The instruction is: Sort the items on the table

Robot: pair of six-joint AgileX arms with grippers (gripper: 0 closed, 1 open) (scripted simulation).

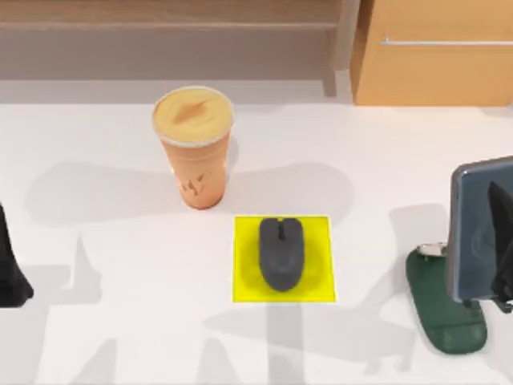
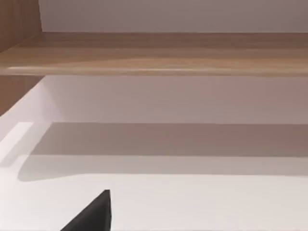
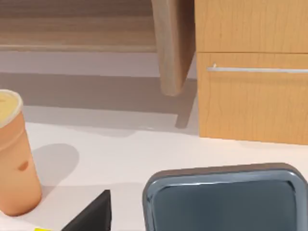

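Observation:
The orange lidded cup [image 1: 194,148] stands upright at the back middle of the white table [image 1: 104,241]. In front of it the dark grey mouse [image 1: 280,253] lies on a yellow square [image 1: 321,282]. At the far right the slate-grey phone [image 1: 473,228] stands nearly upright over a dark green stand [image 1: 445,317]. My right gripper [image 1: 502,257] is against the phone's right side. In the right wrist view the phone [image 3: 224,202] is close, and one dark finger [image 3: 94,214] stands apart from its edge. My left gripper [image 1: 10,277] is parked at the left edge.
A wooden cabinet [image 1: 437,56] with a metal handle stands at the back right. Beside it, a low wooden shelf [image 1: 168,24] runs along the back. Bare tabletop lies left of the cup and in front of the yellow square.

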